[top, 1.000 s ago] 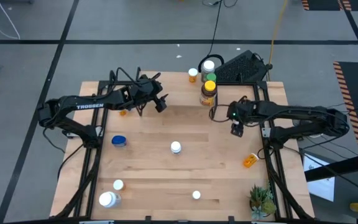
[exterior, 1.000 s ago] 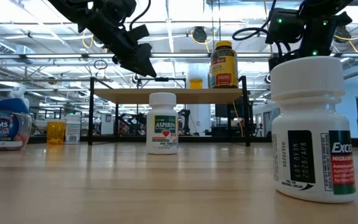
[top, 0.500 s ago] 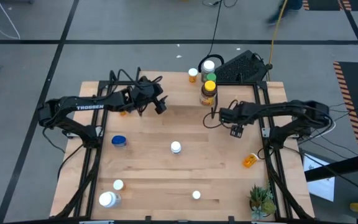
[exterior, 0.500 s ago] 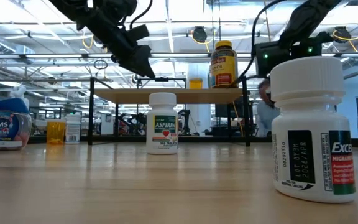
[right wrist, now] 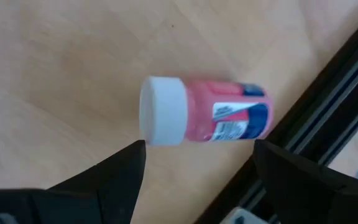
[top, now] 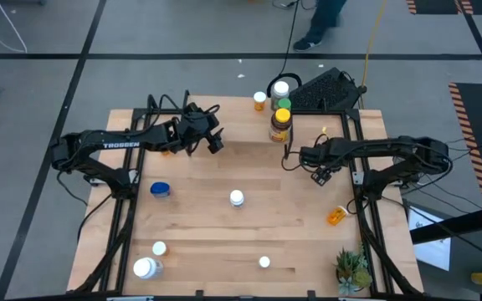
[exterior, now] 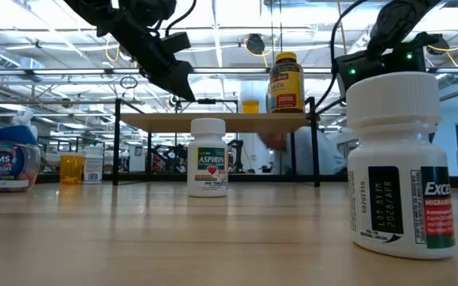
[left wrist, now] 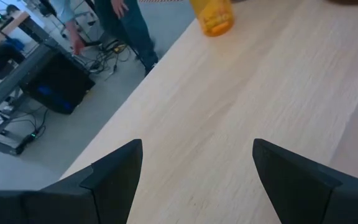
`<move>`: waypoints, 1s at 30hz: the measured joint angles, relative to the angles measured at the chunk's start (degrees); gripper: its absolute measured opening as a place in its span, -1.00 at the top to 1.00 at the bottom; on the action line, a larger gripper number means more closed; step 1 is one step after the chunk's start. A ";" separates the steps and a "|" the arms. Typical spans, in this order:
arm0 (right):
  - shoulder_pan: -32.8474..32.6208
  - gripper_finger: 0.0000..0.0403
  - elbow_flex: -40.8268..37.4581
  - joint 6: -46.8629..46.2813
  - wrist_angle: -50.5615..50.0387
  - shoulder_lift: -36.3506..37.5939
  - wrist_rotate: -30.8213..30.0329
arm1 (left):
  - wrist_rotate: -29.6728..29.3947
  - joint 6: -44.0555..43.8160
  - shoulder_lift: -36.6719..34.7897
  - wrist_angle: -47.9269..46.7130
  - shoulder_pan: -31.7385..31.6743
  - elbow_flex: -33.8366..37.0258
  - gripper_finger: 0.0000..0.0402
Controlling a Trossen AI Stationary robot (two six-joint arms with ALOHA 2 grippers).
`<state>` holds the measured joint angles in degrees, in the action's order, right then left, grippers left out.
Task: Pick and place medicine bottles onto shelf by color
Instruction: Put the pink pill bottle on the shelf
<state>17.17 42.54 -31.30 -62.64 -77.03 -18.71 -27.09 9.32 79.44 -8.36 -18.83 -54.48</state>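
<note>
My right gripper (top: 323, 175) hangs open over the table's right side, above a pink medicine bottle (top: 335, 216). That bottle (right wrist: 205, 118) has a white cap and lies on its side beside a black rail. My left gripper (top: 216, 140) hovers open at the far left, near a small orange bottle (top: 166, 150). The shelf (exterior: 213, 121) stands at the far side. An amber bottle (exterior: 286, 81) with a yellow lid stands on it, next to a green-capped bottle (top: 283, 113), an orange one (top: 260, 100) and a white one (top: 280, 88).
Loose on the table stand a white aspirin bottle (top: 237, 198), a blue jar (top: 160, 189), three white-capped bottles (top: 145, 267) (top: 159, 248) (top: 264, 262) and a potted plant (top: 351, 269). A person (exterior: 308, 151) passes beyond the far edge.
My right gripper has sunk a little and turned, so that its fingers now hang over a pink bottle beside the right rail. It stays open. A person has walked past behind the table.
</note>
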 joint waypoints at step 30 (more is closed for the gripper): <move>-2.38 -0.44 1.30 4.67 6.34 11.06 -10.44 | -5.84 0.72 -2.56 -2.51 4.98 0.02 -0.54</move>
<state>14.79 43.83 -26.63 -56.30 -65.97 -29.15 -32.93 10.04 76.88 -10.87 -13.85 -54.46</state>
